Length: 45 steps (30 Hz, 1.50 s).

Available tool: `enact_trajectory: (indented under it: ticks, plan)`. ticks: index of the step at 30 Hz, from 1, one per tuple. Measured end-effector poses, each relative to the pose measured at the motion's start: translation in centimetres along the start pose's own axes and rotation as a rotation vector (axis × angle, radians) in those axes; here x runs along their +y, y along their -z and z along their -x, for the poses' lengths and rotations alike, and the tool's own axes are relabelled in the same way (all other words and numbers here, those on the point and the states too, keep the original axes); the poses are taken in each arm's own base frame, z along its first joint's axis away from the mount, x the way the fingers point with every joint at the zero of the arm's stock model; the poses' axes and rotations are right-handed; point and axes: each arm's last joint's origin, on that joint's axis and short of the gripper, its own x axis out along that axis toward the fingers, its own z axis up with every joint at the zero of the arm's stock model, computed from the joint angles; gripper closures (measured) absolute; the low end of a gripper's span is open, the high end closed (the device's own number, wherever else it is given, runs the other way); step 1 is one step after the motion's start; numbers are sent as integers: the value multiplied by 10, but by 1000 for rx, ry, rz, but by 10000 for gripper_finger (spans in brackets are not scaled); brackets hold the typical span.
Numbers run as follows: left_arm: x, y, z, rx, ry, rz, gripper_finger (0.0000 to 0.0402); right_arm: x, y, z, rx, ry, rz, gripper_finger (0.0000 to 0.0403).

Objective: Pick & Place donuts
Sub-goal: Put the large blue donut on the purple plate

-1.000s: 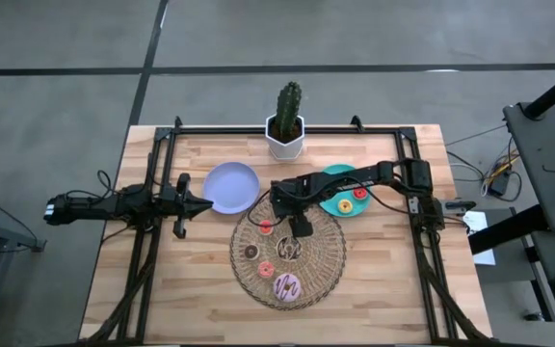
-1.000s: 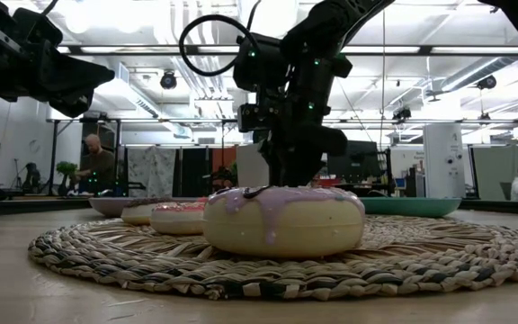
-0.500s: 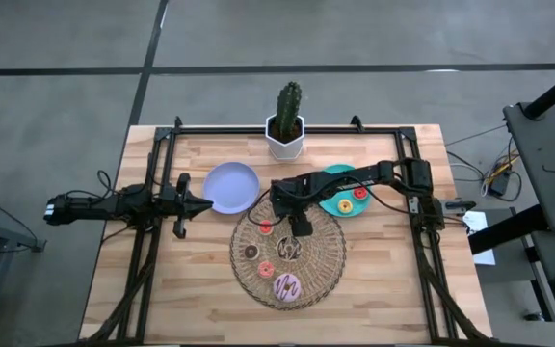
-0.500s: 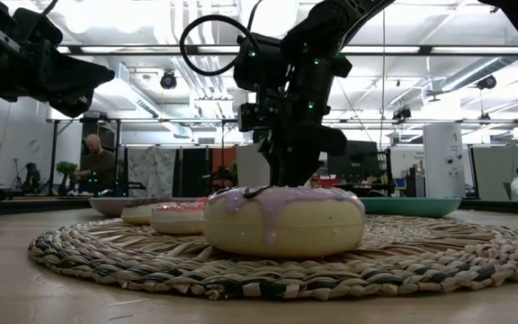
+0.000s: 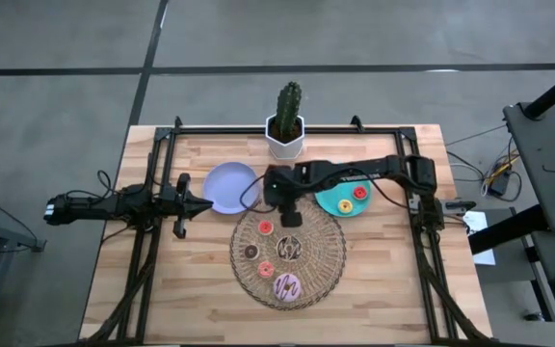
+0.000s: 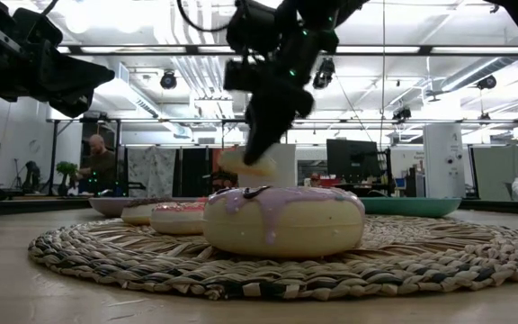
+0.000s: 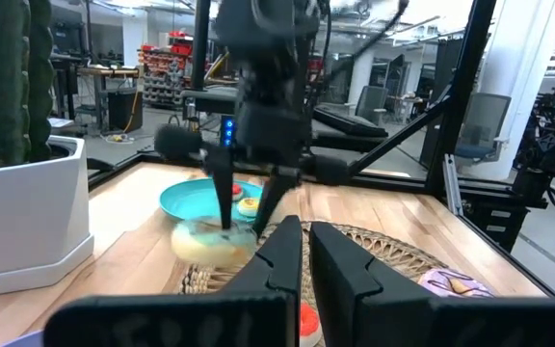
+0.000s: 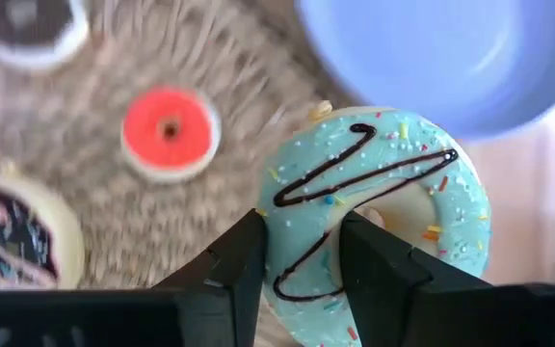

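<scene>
My right gripper point(image 5: 289, 216) hangs over the far edge of the woven mat point(image 5: 308, 270), shut on the white-green donut point(image 8: 383, 164), which also shows in the low view point(image 6: 248, 164) and the left wrist view point(image 7: 212, 241). Several donuts lie flat on the mat: a red one point(image 5: 265, 227), the brown-white one point(image 5: 288, 249), a dark brown one point(image 5: 251, 253), an orange one point(image 5: 267, 269) and the pink one point(image 5: 287, 285). Two tiny donuts rest on the teal plate point(image 5: 328, 200). My left gripper point(image 5: 206, 203) waits shut at the table's left, beside the lavender plate point(image 5: 229, 186). My right gripper pinches one side of the white-green donut's ring point(image 8: 306, 207) between its two fingers point(image 8: 244, 255), one on the outer rim, the other at the hole's edge. The fingers come from above, slanting. The donut is lifted clear of the mat and hangs tilted below them.
A cactus in a white pot point(image 5: 286, 125) stands at the far edge behind the plates. Black frame rails point(image 5: 152, 193) run along the table's left, right and far sides. Bare wood lies near the mat's left and right. A person point(image 6: 93, 162) shows far in the room behind.
My right gripper has risen from the mat with the white-green donut and moved toward the far-left, toward the lavender plate, tipping as it went. The donut, hidden low behind the pink one before, is now lifted clear and tilted. The other donuts stayed put.
</scene>
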Motion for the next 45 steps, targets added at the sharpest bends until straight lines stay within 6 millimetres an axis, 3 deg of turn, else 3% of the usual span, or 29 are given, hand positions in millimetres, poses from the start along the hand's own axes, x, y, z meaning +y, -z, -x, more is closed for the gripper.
enact_trajectory:
  ticks: [10,20,29,35,45]
  plan:
    - [0,0,0,0,0,0,402,-28,-25,28,-115,57,-20,289]
    - [0,0,0,0,0,0,402,-41,-31,27,-124,79,39,291]
    - [0,0,0,0,0,0,402,-50,-53,9,-140,83,17,298]
    - [0,0,0,0,0,0,402,-56,-64,-14,-107,72,21,293]
    - [0,0,0,1,0,0,402,-64,-65,-43,-82,70,14,289]
